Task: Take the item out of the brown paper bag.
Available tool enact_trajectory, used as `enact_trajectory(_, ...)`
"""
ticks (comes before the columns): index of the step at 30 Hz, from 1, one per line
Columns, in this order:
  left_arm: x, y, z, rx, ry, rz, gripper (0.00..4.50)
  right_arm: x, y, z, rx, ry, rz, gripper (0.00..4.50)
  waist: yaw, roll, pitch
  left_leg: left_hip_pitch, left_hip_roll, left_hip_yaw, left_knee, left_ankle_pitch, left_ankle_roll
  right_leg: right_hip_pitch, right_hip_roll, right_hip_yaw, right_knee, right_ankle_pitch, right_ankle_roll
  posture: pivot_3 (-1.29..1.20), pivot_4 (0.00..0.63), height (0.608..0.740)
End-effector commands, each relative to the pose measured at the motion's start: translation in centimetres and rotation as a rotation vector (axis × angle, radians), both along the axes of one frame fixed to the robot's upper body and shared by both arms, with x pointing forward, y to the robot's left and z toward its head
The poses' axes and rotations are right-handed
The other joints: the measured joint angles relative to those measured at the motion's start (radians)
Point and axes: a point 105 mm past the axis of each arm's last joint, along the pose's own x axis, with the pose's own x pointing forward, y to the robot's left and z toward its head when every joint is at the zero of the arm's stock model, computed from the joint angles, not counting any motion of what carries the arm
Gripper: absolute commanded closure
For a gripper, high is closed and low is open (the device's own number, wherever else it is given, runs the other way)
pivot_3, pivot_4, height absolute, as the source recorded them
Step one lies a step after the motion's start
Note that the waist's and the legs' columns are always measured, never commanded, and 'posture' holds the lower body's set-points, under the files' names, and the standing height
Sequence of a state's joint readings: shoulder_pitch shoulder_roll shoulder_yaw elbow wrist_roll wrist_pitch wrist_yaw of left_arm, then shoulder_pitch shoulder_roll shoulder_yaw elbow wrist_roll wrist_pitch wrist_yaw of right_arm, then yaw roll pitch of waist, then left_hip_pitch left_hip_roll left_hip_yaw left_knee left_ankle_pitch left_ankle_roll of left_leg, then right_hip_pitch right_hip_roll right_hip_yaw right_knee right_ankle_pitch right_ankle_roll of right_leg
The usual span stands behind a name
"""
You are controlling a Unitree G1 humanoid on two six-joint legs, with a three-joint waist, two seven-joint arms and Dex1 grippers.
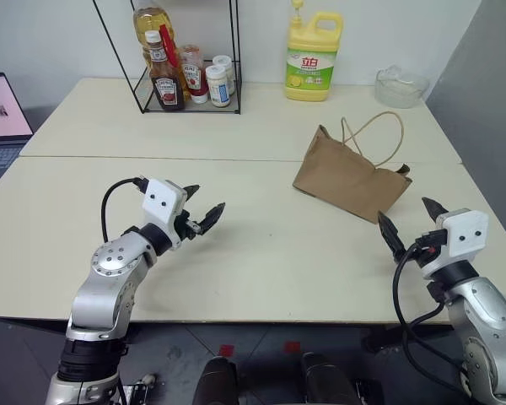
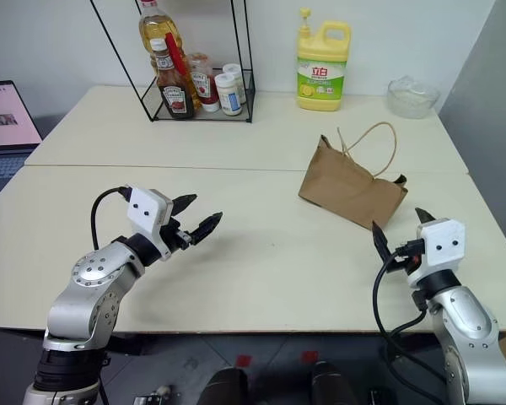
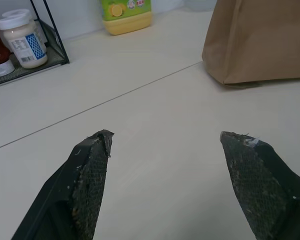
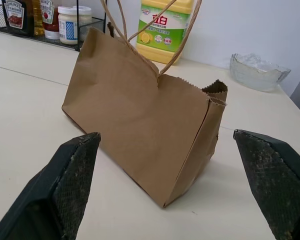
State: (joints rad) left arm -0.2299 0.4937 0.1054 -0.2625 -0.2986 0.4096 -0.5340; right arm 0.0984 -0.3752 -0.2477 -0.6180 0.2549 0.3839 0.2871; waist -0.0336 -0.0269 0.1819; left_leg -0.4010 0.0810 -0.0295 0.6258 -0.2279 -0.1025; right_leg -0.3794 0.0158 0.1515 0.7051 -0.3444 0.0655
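From the left eye view we see the brown paper bag [image 1: 351, 178] standing on the right half of the table [image 1: 261, 261], toward its right edge, its length slanting from the far left to the near right, its cord handles rising from the top; our right gripper [image 1: 409, 224] hangs just on the near side of the bag's near end with its jaws wide apart and empty, while our left gripper [image 1: 201, 212] sits well apart over the left half, also spread wide and empty, pointing toward the bag. The right eye view agrees: the right arm is clearly nearer. In the left wrist view the bag sits off to one side beyond the spread fingers. In the right wrist view the bag's broad creased side fills the gap between the fingers, straight ahead. The item stays hidden; we judge it is inside the bag
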Motion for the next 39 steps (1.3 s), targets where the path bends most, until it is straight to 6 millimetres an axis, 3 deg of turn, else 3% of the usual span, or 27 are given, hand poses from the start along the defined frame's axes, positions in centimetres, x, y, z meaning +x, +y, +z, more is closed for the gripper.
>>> enact_trajectory(1,-0.4,-0.4,1.8,-0.018,-0.072,-0.026,0.81,-0.1,0.3,1.0,-0.019,-0.047,0.02,0.0,0.0,0.0,0.0,0.0,0.0,0.0,0.0,0.0,0.0,0.0,0.0,0.0,0.0,0.0,0.0,0.0,0.15,0.74)
enact_trajectory(7,-0.2,-0.7,1.9,0.001,-0.07,-0.038,0.81,-0.1,0.2,1.1,-0.019,-0.051,0.017,0.0,0.0,0.0,0.0,0.0,0.0,0.0,0.0,0.0,0.0,0.0,0.0,0.0,0.0,0.0,0.0,0.0,0.15,0.74)
enact_trajectory(15,0.2,-1.4,3.4,0.004,-0.086,-0.105,0.81,-0.5,0.5,1.5,-0.028,-0.057,0.02,0.0,0.0,0.0,0.0,0.0,0.0,0.0,0.0,0.0,0.0,0.0,0.0,0.0,-0.001,0.0,0.0,0.0,0.15,0.74)
enact_trajectory(25,-1.6,-3.3,5.4,0.002,-0.089,-0.375,0.81,0.0,1.4,3.5,-0.07,-0.062,0.039,0.0,-0.001,0.0,0.0,0.0,0.0,0.0,0.0,0.0,0.0,0.0,0.0,0.0,-0.001,0.0,0.0,0.0,0.15,0.74)
enact_trajectory(29,-2.0,-3.9,5.9,0.011,-0.073,-0.439,0.81,0.7,1.6,4.7,-0.061,-0.032,0.057,0.0,-0.001,0.0,0.0,-0.001,0.0,0.0,0.0,0.0,0.0,0.0,0.0,0.0,-0.001,0.0,0.0,0.0,0.15,0.74)
enact_trajectory(39,-2.0,-4.7,6.7,0.046,-0.079,-0.501,0.81,3.8,1.5,5.3,-0.043,0.147,0.091,0.0,-0.001,0.0,0.0,-0.002,0.0,-0.001,0.0,0.0,0.001,0.0,0.0,0.0,-0.006,0.001,0.001,0.0,0.15,0.74)
